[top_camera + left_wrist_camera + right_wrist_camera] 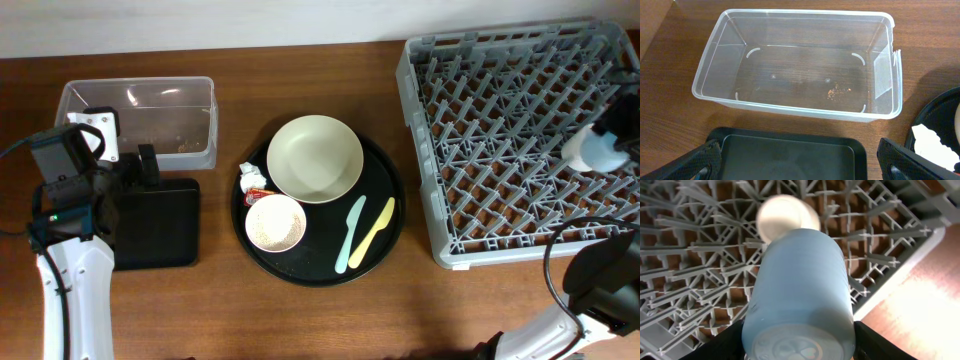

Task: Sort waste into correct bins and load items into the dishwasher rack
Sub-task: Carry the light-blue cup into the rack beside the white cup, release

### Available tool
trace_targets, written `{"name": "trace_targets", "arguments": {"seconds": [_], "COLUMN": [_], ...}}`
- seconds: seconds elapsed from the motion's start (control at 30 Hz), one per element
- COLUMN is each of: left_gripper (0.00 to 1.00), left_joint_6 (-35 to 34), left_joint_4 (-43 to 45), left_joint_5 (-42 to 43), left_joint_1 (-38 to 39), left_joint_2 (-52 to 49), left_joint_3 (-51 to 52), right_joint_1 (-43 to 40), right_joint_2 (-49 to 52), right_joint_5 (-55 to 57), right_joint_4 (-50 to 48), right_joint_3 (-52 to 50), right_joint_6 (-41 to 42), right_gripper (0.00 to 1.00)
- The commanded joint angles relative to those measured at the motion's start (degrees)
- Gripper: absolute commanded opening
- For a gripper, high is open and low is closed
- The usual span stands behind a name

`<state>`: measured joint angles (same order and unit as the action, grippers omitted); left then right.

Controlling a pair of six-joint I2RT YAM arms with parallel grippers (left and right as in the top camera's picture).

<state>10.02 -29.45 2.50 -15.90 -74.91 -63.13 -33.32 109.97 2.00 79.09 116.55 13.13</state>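
My right gripper (800, 347) is shut on the small light-blue cup (800, 295) and holds it over the grey dishwasher rack (500, 140), near its right side. A white cup (787, 217) shows blurred on the rack past it. My left gripper (800, 165) is open and empty over the shallow black tray (790, 155), just in front of the clear tub (795, 65). On the round black tray (385, 180) lie the cream plate (315, 158), the pink-rimmed bowl (300, 212) with rice grains (275, 225), the paper wad (250, 175), the red wrapper (262, 192), the mint knife (350, 235) and the yellow knife (373, 232).
The clear tub holds only a few crumbs (837, 91). Brown table (220, 300) shows in front of the trays. The rack fills the right side up to the table's edge. The round tray's rim (935, 107) and the paper wad (932, 145) lie right of my left gripper.
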Motion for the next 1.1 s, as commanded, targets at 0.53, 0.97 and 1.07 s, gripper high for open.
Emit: {"name": "trace_targets", "arguments": {"seconds": [0.53,0.97,1.07], "left_gripper": [0.99,0.99,0.99], "left_joint_6": [-0.74,-0.74,-0.74], "left_joint_4": [0.02,0.02,0.02], "left_joint_5": [-0.39,-0.37,-0.37], "left_joint_1": [-0.31,-0.31,-0.31], "left_joint_2": [-0.02,-0.02,-0.02], "left_joint_3": [-1.31,-1.31,-1.31], "right_joint_1": [-7.8,-8.7,-8.7], "right_joint_2": [0.07,0.09,0.09], "right_joint_5": [4.44,-2.14,-3.1], "right_joint_4": [5.92,-2.47,-4.57], "right_joint_3": [0.98,-8.59,-11.67], "right_joint_6": [6.49,8.44,9.09], "right_gripper": [0.67,0.67,0.67]}}
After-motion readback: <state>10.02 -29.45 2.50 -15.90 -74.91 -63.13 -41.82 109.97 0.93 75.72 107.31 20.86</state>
